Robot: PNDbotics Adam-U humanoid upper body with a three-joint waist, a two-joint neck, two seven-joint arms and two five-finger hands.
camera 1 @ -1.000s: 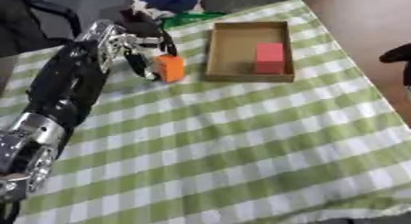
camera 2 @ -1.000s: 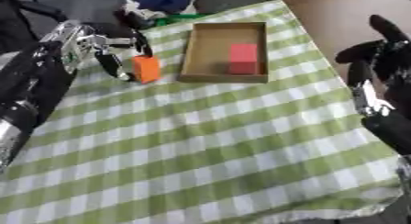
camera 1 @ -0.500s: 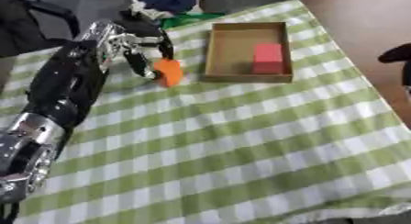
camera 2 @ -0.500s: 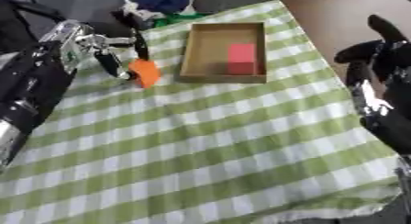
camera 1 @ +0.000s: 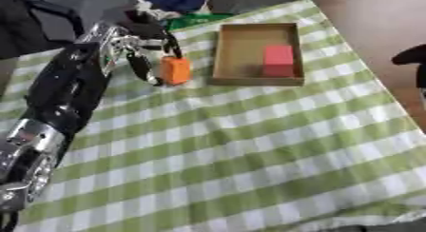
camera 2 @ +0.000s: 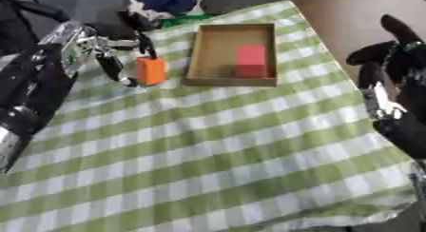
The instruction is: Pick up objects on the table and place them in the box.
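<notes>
Checked tablecloth (camera 1: 249,145): left hand (camera 1: 137,41) fingers open at unlabelled orange block (camera 1: 175,69) beside box (camera 1: 254,79).

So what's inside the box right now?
The box holds one red block, lying toward its right side on the cardboard floor. The rest of the floor shows bare. The orange block is outside, left of it, at the left hand.
</notes>
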